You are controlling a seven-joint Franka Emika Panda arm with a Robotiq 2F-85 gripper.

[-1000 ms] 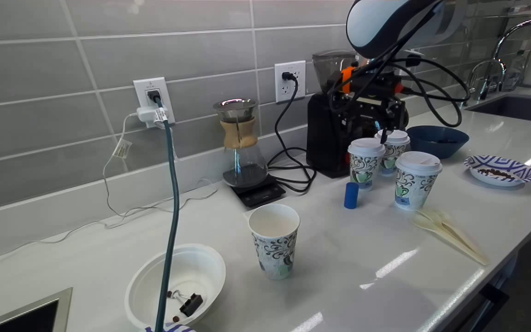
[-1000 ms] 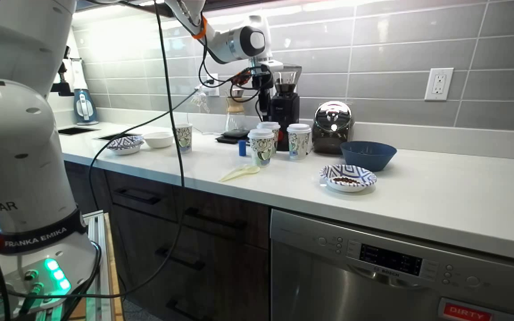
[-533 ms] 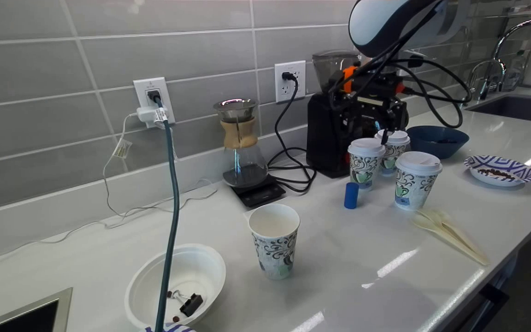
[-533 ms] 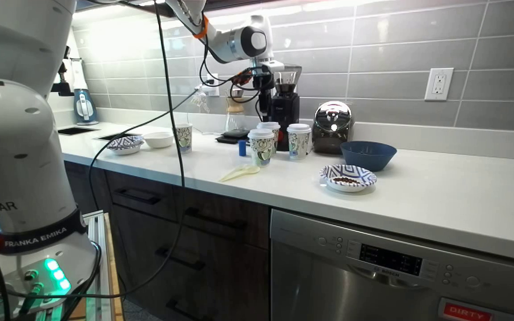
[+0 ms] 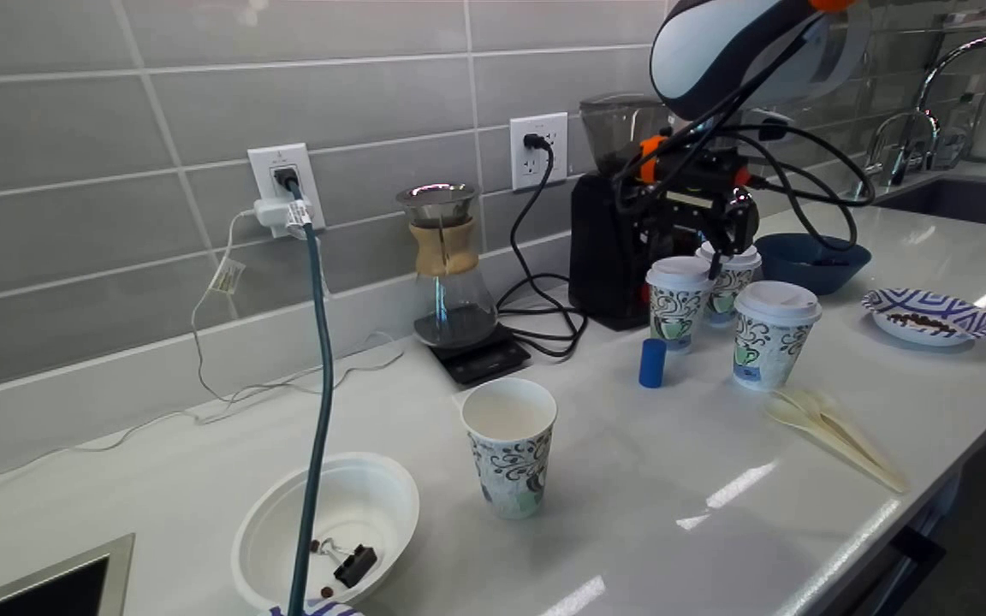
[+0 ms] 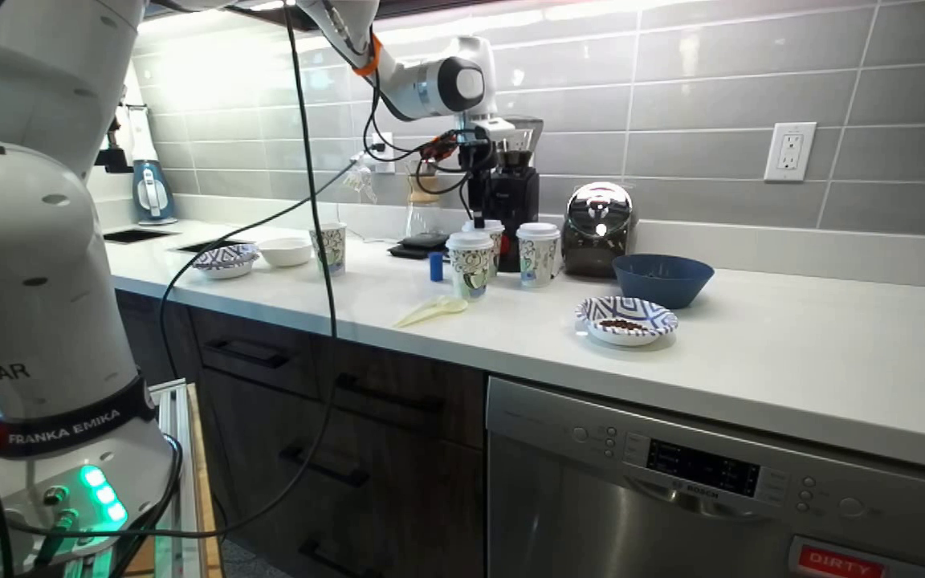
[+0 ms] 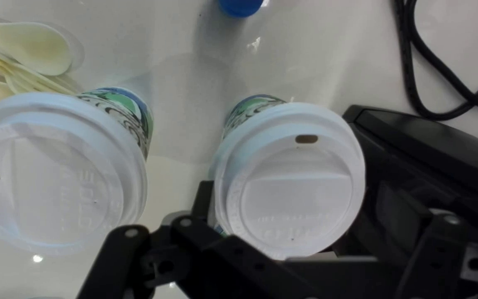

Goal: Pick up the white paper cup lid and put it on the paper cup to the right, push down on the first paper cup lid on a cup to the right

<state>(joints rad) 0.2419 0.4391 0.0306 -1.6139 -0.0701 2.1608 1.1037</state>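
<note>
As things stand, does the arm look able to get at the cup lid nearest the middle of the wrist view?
Probably yes: the jaws stand open and that lid shows between them from above, though the black grinder close by may crowd one side.

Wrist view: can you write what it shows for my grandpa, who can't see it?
Two paper cups with white lids, seen from above, with the open black tool across the bottom. A pale spoon lies at upper left, a blue cylinder shows at the top, and a black cord loops at upper right.
</note>
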